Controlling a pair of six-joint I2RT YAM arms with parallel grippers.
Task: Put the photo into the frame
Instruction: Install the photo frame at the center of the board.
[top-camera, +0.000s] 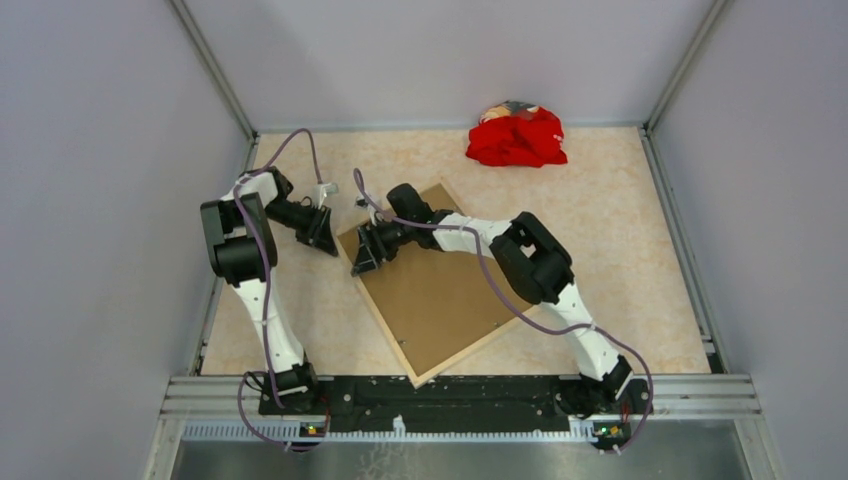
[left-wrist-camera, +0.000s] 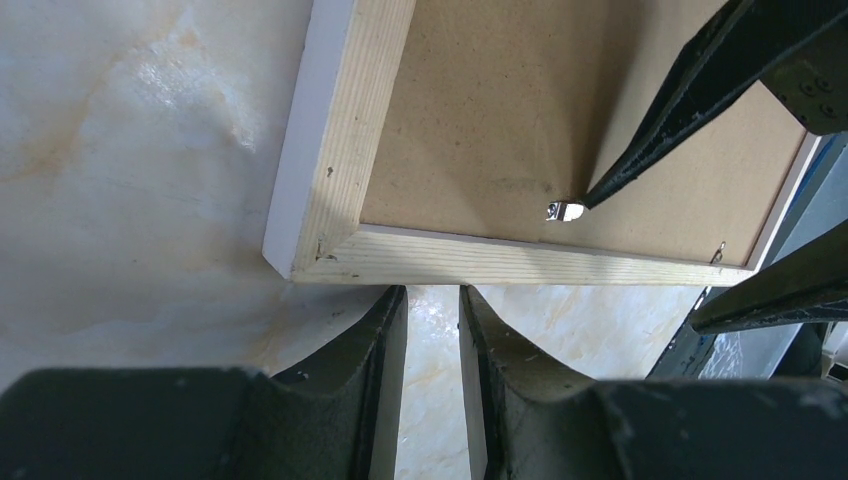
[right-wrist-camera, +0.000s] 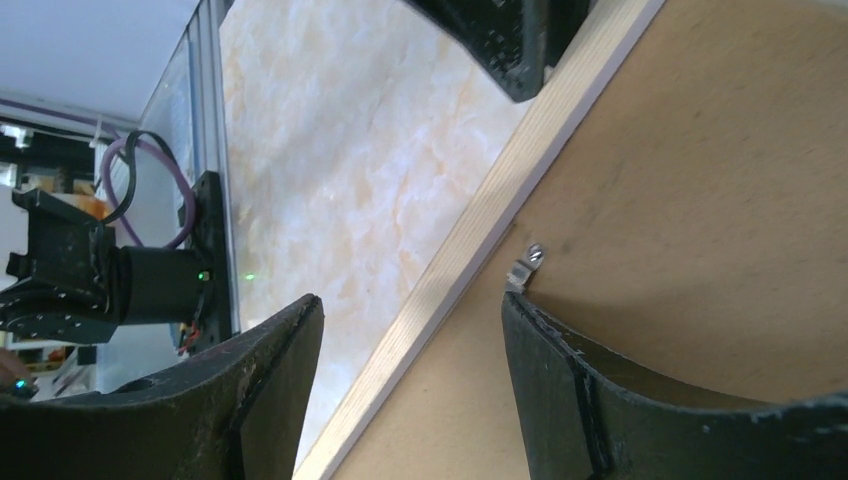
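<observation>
The frame (top-camera: 385, 322) lies face down on the table, its light wood back up. The plain brown backing board (top-camera: 440, 300) fills it. The photo is hidden. My right gripper (top-camera: 360, 262) is open and straddles the frame's left rail (right-wrist-camera: 470, 240); one fingertip (right-wrist-camera: 515, 305) rests on the board and touches a small metal tab (right-wrist-camera: 525, 265). My left gripper (left-wrist-camera: 433, 300) has its fingers almost together with nothing between them. Their tips sit against the outer edge of the rail (left-wrist-camera: 480, 258) near a corner. The tab also shows in the left wrist view (left-wrist-camera: 562, 210).
A red cloth (top-camera: 515, 138) lies bunched at the back of the table, apart from the frame. Grey walls close in the left, right and back sides. The arms' mounting rail (top-camera: 450, 390) runs along the near edge, just below the frame's near corner.
</observation>
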